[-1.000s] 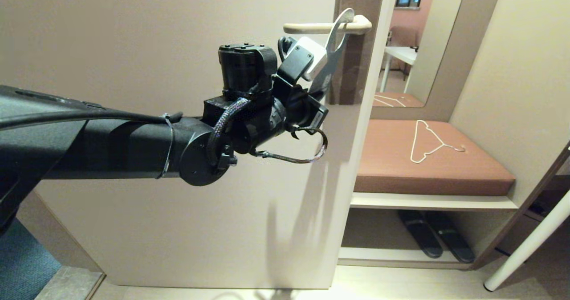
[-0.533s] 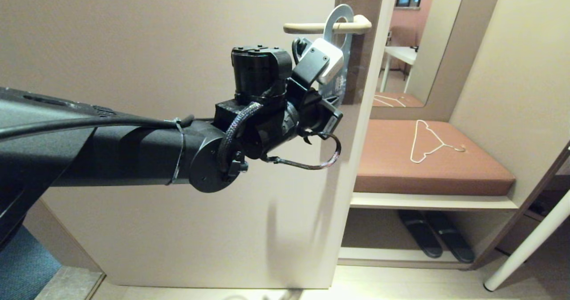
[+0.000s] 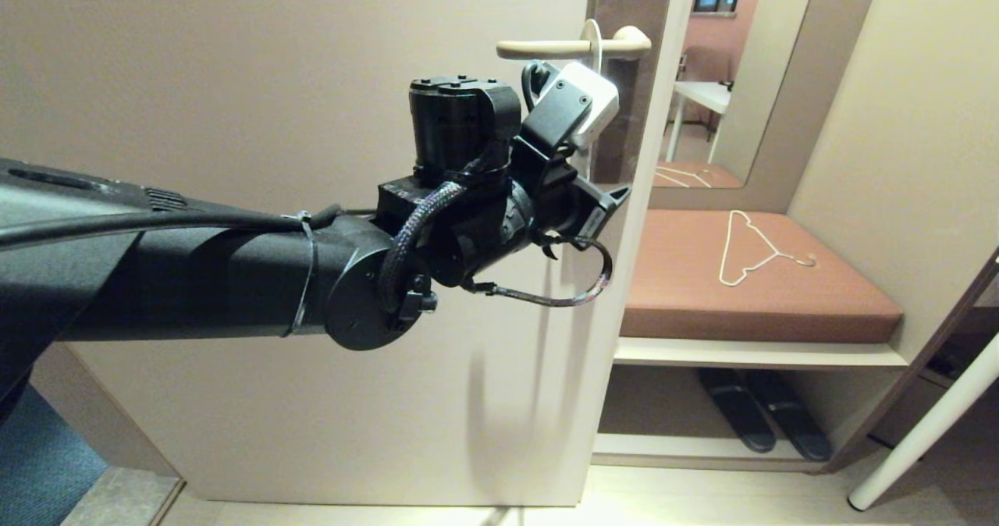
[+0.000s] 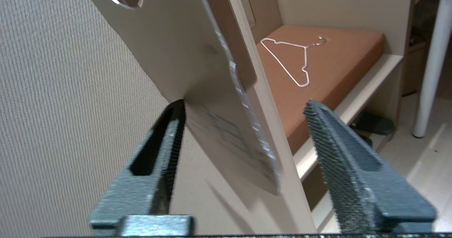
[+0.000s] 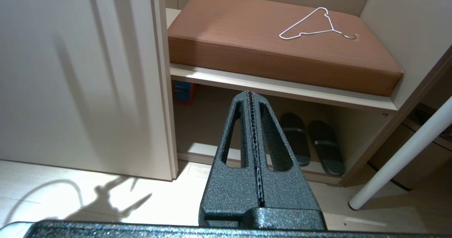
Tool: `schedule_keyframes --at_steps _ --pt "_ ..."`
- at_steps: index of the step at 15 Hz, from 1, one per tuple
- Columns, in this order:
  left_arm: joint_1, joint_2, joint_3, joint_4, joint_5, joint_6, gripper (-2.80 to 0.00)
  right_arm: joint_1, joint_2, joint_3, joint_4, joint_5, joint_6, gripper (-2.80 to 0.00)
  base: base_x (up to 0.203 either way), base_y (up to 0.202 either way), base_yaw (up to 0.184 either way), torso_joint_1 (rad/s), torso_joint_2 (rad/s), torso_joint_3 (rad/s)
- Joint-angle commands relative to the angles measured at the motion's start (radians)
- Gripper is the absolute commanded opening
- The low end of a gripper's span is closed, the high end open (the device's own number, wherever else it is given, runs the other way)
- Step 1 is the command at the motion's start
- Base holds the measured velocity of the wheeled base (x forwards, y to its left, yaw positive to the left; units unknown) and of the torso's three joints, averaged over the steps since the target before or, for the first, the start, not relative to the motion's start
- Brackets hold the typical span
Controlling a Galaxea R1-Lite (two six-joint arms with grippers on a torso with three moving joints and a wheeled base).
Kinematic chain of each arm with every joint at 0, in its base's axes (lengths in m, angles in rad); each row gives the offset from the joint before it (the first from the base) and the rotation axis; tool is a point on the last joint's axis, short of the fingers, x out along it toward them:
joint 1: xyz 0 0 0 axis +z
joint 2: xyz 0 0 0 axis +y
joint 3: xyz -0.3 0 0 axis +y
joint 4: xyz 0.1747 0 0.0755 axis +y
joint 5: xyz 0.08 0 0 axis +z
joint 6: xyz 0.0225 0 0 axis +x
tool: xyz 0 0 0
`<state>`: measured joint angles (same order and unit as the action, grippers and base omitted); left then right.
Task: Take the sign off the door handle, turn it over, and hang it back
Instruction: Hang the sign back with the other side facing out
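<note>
The sign [image 3: 594,30] hangs by its hole on the door handle [image 3: 546,47], edge-on in the head view. My left arm [image 3: 468,190] reaches in from the left to just under the handle, one finger showing past the wrist. In the left wrist view my left gripper [image 4: 243,105] is open. The sign's [image 4: 197,72] pale face hangs loose and blurred between the fingers. One edge lies by one fingertip [image 4: 174,111], and the other fingertip [image 4: 317,114] is well clear. My right gripper [image 5: 250,94] is shut on nothing, held low and pointing at the lower shelf.
Right of the door's edge [image 3: 616,276] is a bench with a brown cushion [image 3: 819,300] carrying a white wire clothes hanger [image 3: 753,249]. Dark slippers [image 3: 765,421] lie on the shelf below. A white pole [image 3: 921,432] slants at the far right.
My left gripper has opened and let go of the sign. The sign swung from face-on to edge-on on the handle, and the left arm shifted a little right.
</note>
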<state>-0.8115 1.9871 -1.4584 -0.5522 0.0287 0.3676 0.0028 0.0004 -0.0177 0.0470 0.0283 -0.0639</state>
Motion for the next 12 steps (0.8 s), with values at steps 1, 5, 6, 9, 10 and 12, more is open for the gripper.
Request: schedule_keyframes --at_steps 1,5,6,9,10,12 --pt "-0.004 -0.04 0.037 -0.004 -0.001 0.001 0.0 0.0 0.0 0.001 0.001 0.001 -0.001 -2.8 0.0 0.0 0.0 0.0 0.0 0.0" --pt "-0.003 -0.168 0.167 -0.004 -0.009 -0.057 0.0 0.0 0.0 0.001 0.001 0.001 -0.001 -2.8 0.0 0.0 0.0 0.0 0.0 0.0" --pt "-0.001 -0.203 0.196 -0.003 -0.01 -0.082 0.0 0.0 0.0 -0.001 0.001 0.001 -0.001 -2.8 0.0 0.0 0.0 0.0 0.0 0.0" --pt "0.024 -0.305 0.301 -0.001 -0.04 -0.141 0.0 0.0 0.0 0.0 0.001 0.001 -0.001 -2.8 0.0 0.0 0.0 0.0 0.0 0.0" --pt "0.044 -0.331 0.332 -0.001 -0.056 -0.148 0.0 0.0 0.0 0.001 0.001 0.001 -0.001 -2.8 0.0 0.0 0.0 0.0 0.0 0.0" --pt "0.057 -0.378 0.392 -0.003 -0.065 -0.173 0.0 0.0 0.0 -0.001 0.001 0.001 -0.001 -2.8 0.0 0.0 0.0 0.0 0.0 0.0"
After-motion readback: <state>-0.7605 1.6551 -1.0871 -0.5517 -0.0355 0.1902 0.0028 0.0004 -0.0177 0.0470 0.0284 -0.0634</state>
